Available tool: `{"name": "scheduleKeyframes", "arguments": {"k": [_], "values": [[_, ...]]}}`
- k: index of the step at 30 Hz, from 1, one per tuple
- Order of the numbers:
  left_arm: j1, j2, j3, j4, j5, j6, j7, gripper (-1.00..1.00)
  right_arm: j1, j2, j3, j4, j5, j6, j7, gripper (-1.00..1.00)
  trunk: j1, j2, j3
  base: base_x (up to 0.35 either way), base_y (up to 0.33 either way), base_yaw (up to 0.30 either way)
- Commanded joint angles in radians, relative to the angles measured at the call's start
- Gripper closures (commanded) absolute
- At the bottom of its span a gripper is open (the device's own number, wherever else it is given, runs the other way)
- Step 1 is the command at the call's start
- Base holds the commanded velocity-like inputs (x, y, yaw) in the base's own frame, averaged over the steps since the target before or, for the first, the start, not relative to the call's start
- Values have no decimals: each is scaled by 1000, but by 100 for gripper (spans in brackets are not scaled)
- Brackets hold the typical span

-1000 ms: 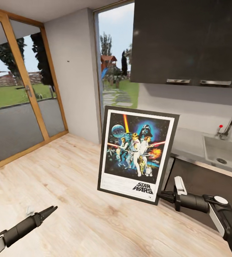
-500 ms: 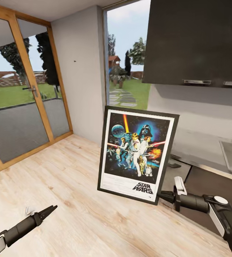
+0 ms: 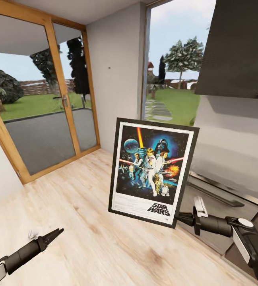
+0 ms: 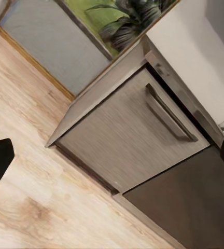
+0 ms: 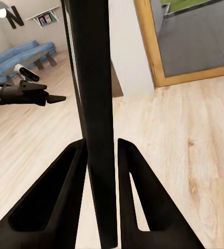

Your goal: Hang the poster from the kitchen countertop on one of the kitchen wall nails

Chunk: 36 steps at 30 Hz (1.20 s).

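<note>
- Right hand (image 3: 179,217) pinches the upright poster (image 3: 152,171) by its lower right frame corner, above the wooden floor (image 3: 85,222).
- Left hand (image 3: 53,235) hangs low, fingers narrow, empty.
- Wall nail (image 3: 109,68) sits far left; such a corner grip may let the poster swing or slip.

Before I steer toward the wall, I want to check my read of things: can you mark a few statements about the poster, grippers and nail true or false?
1. The right gripper grips the poster by its lower corner. True.
2. The left gripper holds the poster too. False: it holds nothing.
3. The poster lies on the floor. False: it is held upright above it.
4. A wall nail shows between the glass door and the window. True.
</note>
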State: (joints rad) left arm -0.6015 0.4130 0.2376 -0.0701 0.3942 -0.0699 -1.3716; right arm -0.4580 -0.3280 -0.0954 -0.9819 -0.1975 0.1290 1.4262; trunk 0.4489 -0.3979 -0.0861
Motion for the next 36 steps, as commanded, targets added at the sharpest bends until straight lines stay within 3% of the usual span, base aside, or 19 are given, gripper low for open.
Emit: {"name": "scheduleKeyframes", "arguments": {"k": [1, 6, 16, 22, 32, 36], "values": [[-1, 0, 8, 1, -8, -7, -2, -100, -1, 0, -1, 0, -3, 13, 5, 100, 1, -2, -2, 241, 278, 119], [-1, 0, 8, 1, -8, -7, -1, -100, -1, 0, -2, 2, -3, 13, 1, 100, 1, -2, -2, 238, 282, 48], [-1, 0, 7, 1, -8, -7, -1, -100, -1, 1, 0, 1, -5, 15, -71, 100, 1, -2, -2, 235, 284, 4], [-1, 0, 6, 1, -8, -7, -1, -100, -1, 25, -1, 1, -5, 15, -76, 100, 1, -2, -2, 235, 285, 0], [-1, 0, 6, 0, -8, -7, -1, -100, 0, 36, -4, 1, -6, 18, -108, 100, 1, -2, -2, 235, 284, 0], [-1, 0, 6, 0, -8, -7, -1, -100, 1, 44, -7, 1, -55, 17, -111, 100, 1, -2, -2, 237, 284, 0]]}}
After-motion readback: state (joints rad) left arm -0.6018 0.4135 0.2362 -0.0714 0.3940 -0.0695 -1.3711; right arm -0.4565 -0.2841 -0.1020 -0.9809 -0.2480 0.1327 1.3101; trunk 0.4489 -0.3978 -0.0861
